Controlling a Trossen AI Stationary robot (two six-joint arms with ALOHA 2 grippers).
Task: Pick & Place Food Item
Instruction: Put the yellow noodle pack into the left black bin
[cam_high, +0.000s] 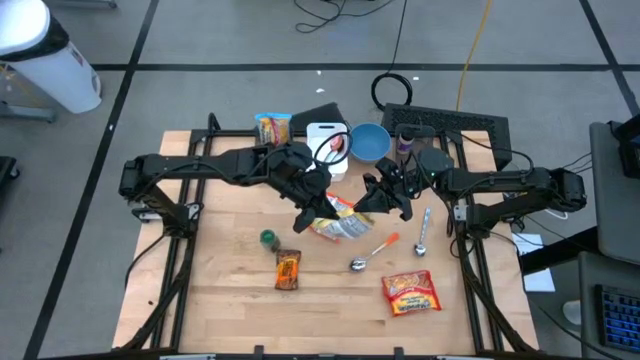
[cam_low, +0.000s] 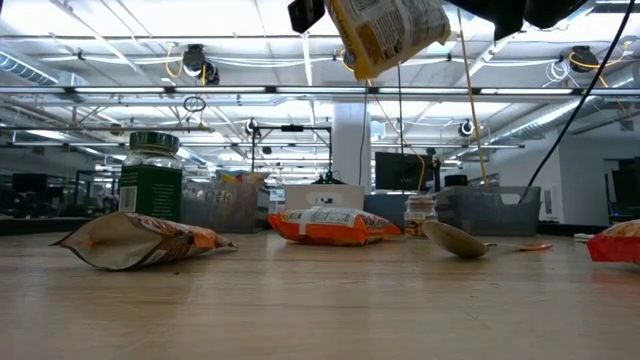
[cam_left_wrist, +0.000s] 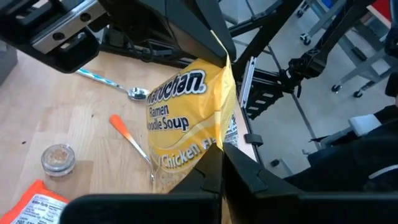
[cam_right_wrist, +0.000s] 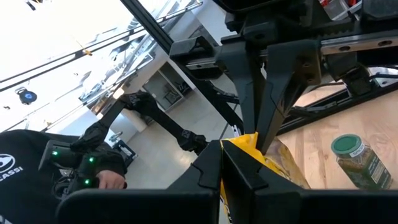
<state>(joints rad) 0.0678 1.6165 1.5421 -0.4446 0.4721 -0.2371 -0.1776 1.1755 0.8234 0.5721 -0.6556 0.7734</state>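
Yellow plastic ramen noodle soup packet (cam_high: 338, 220) hangs above the wooden tabletop (cam_high: 220, 290), pinched at opposite edges by left pincer (cam_high: 318, 203) and right pincer (cam_high: 372, 200), both clamped on it.

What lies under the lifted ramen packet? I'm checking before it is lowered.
Beneath the ramen packet, held by left gripper and right gripper, an orange-red food packet shows on the table; directly underneath is covered from above.
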